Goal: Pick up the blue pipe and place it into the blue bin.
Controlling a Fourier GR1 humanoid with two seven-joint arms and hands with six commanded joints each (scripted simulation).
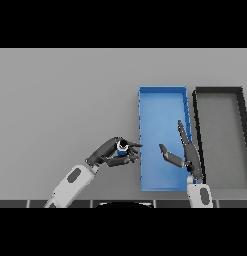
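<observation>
Head view, near to far: we see the left hand (pixel 107 154) with fingers curled round the blue pipe (pixel 123 147), just left of the blue bin (pixel 162 95). We see the right hand (pixel 186 152) over the bin's near right part, fingers straight and spread. A black bin (pixel 219 90) sits beside it, right.

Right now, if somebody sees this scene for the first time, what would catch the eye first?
The bright blue bin right of centre on the grey table stands out most, with a dark grey bin beside it on the right. Just left of the blue bin, the left hand holds the small blue pipe. The open right hand hovers above the blue bin.
</observation>
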